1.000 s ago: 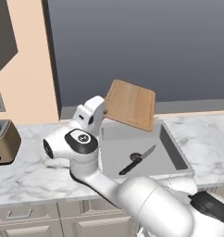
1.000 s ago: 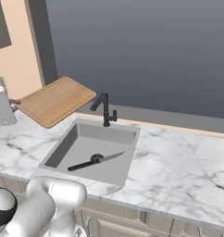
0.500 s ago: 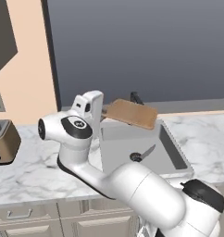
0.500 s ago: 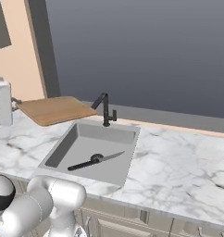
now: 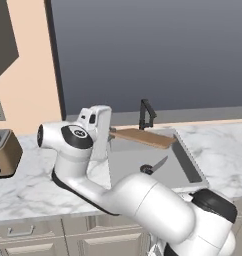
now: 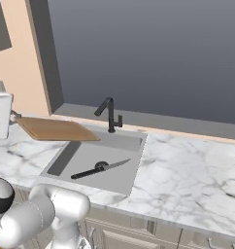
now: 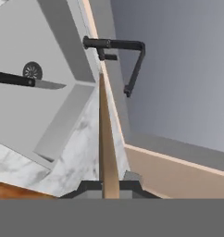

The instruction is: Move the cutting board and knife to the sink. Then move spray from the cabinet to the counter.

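My gripper (image 5: 109, 131) (image 6: 15, 115) is shut on one end of the light-brown cutting board (image 5: 143, 136) (image 6: 56, 130). It holds the board flat in the air over the left side of the grey sink (image 5: 128, 160) (image 6: 85, 155). In the hand view the cutting board (image 7: 107, 148) runs edge-on from between my fingers toward the black faucet (image 7: 118, 46). The knife (image 5: 155, 166) (image 6: 100, 168) (image 7: 26, 81), black handle and grey blade, lies on the sink floor near the drain. The spray is out of view.
The black faucet (image 5: 147, 112) (image 6: 109, 114) stands at the back rim of the sink, just beyond the board's far end. A toaster (image 5: 3, 152) sits on the white marble counter (image 6: 187, 165) at the left. A dark window fills the wall behind.
The board was tilted up steeply a second ago and has swung down to lie flat over the sink. The hand has turned with it. The knife has not moved.
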